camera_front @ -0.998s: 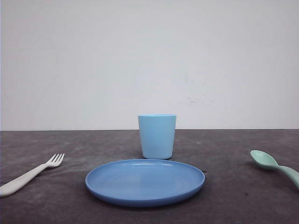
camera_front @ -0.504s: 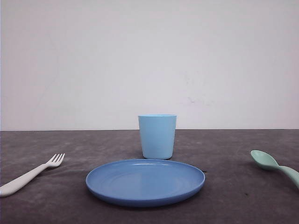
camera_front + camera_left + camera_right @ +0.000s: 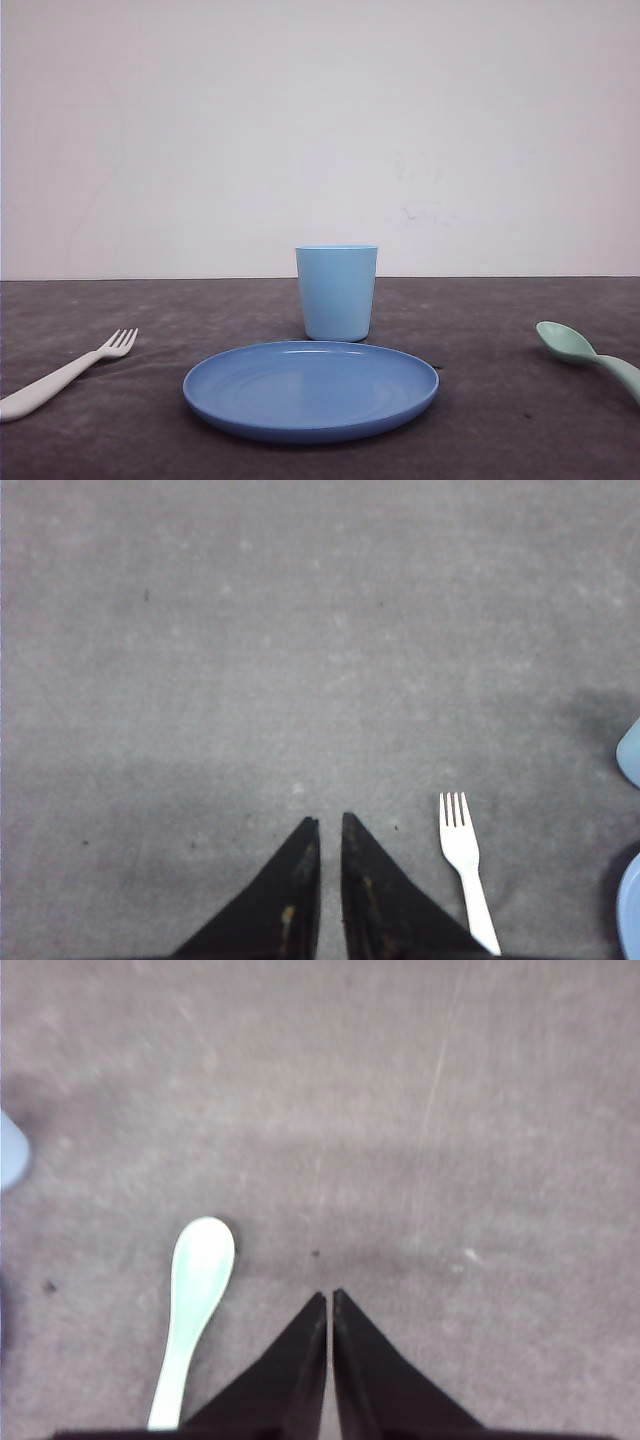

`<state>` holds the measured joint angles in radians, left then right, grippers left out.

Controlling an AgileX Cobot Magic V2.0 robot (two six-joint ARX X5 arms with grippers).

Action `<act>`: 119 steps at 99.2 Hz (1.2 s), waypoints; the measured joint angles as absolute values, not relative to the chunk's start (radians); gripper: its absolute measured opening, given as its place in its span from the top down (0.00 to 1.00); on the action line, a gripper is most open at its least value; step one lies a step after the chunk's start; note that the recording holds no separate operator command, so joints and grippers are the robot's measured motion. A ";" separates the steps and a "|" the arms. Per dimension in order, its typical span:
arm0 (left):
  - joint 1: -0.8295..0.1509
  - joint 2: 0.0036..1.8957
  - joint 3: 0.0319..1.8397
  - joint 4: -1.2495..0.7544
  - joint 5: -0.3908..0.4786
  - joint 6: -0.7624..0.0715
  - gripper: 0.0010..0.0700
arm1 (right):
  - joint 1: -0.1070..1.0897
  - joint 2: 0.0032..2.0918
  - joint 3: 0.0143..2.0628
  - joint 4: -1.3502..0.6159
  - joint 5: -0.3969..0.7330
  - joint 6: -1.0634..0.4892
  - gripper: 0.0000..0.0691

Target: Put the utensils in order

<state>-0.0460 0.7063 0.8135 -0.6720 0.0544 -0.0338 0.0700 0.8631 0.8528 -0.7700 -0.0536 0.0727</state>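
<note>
Meanwhile, both grippers (left [image 3: 329, 822], right [image 3: 329, 1295]) clenched, empty, beside fork [image 3: 463, 868] and spoon [image 3: 194, 1300]

small white plastic four-tined fork [image 3: 62, 377], pale mint-green plastic spoon [image 3: 590, 358], light blue plastic cup [image 3: 337, 292], round blue plastic plate [image 3: 311, 389], mottled dark grey tabletop [image 3: 500, 420], black gripper fingers [image 3: 290, 900]

Fork [image 3: 62, 377]: white plastic, four tines, lying flat on the dark table at the left, tines toward the far side, handle running off the near left edge of the front view.
Spoon [image 3: 590, 358]: pale mint green, oval bowl facing up, flat at the right, handle toward the near right.
</note>
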 joint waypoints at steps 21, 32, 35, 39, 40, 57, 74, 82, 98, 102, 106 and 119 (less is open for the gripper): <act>-0.046 0.734 0.813 -0.673 0.054 -0.033 1.00 | 0.070 0.900 0.853 -0.770 -0.054 0.059 0.99; -0.046 0.734 0.813 -0.673 0.054 -0.033 0.94 | 0.070 0.900 0.853 -0.770 -0.054 0.056 0.85; -0.046 0.734 0.813 -0.673 0.054 -0.033 0.88 | 0.070 0.900 0.853 -0.770 -0.054 0.056 0.77; -0.046 0.734 0.813 -0.673 0.054 -0.033 0.77 | 0.070 0.900 0.853 -0.770 -0.054 0.056 0.66; -0.046 0.734 0.813 -0.673 0.054 -0.033 0.74 | 0.070 0.900 0.853 -0.770 -0.054 0.056 0.63; -0.046 0.734 0.813 -0.673 0.054 -0.028 0.36 | 0.070 0.900 0.853 -0.770 -0.054 0.056 0.20; -0.046 0.734 0.813 -0.673 0.080 -0.047 0.32 | 0.070 0.900 0.853 -0.770 -0.054 0.056 0.03; -0.046 0.734 0.813 -0.673 0.110 -0.069 0.32 | 0.070 0.900 0.853 -0.772 -0.054 0.056 0.02; -0.070 0.749 0.813 -0.673 0.137 -0.110 0.32 | 0.070 0.900 0.853 -0.775 -0.053 0.056 0.02; -0.081 0.760 0.813 -0.673 0.137 -0.121 0.32 | 0.070 0.900 0.853 -0.775 -0.053 0.056 0.02; -0.094 0.773 0.813 -0.673 0.137 -0.129 0.32 | 0.070 0.900 0.853 -0.775 -0.053 0.056 0.02; -0.155 0.821 0.813 -0.673 0.137 -0.156 0.32 | 0.070 0.900 0.853 -0.776 -0.053 0.056 0.02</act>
<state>-0.1551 0.8207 0.8135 -0.6727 0.1371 -0.1562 0.0700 0.9005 0.8528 -0.7765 -0.0528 0.0559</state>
